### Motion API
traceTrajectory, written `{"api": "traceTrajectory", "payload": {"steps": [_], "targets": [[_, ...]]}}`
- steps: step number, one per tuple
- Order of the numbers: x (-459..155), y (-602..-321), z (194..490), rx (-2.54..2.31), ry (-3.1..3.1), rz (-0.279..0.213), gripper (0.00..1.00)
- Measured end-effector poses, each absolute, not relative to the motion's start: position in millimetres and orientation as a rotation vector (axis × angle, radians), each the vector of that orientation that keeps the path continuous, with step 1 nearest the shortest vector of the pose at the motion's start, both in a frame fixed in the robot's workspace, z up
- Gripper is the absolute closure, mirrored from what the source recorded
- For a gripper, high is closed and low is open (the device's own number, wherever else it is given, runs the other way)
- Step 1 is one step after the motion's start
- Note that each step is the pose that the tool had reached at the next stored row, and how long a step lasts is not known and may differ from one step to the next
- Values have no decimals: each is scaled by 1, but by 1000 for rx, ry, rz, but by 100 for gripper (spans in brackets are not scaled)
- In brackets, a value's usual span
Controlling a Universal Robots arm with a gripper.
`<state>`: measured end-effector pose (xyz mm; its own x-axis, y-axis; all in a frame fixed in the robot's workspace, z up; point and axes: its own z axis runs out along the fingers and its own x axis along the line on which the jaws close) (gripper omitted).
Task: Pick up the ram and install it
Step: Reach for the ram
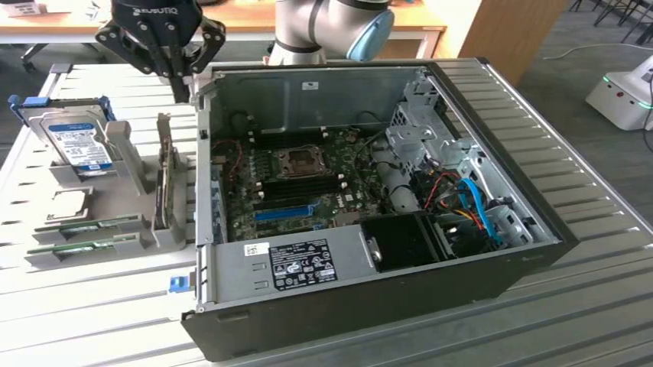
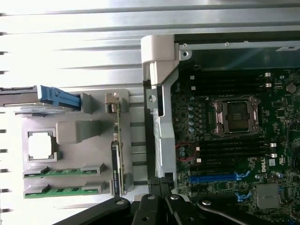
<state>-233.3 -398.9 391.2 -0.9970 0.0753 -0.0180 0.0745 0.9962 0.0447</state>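
Two green ram sticks lie flat in the front slots of a grey holder (image 1: pixel 122 252), one (image 1: pixel 90 227) behind the other (image 1: pixel 79 247). The wrist view shows the same two sticks (image 2: pixel 63 172) (image 2: pixel 63 191). My gripper (image 1: pixel 182 90) hangs shut and empty at the back, above the table between the holder and the open computer case (image 1: pixel 357 306). It is well above and behind the ram. In the wrist view its closed fingertips (image 2: pixel 159 183) sit over the case's near wall. Black memory slots (image 1: pixel 298 186) run across the motherboard beside the processor socket (image 1: pixel 302 160).
The holder also carries an upright hard drive (image 1: pixel 76 141), a square chip (image 1: pixel 66 202) and a card standing on edge (image 1: pixel 164 180). A blue slot (image 1: pixel 281 212), cables (image 1: pixel 479 206) and a drive cage (image 1: pixel 429 122) fill the case. The table (image 1: pixel 602 306) is ribbed metal.
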Motion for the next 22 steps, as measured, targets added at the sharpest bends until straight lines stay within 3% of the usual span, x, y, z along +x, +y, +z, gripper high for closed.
{"api": "traceTrajectory", "payload": {"steps": [22], "targets": [[-297,-399,390,118,3129,68,90]]}}
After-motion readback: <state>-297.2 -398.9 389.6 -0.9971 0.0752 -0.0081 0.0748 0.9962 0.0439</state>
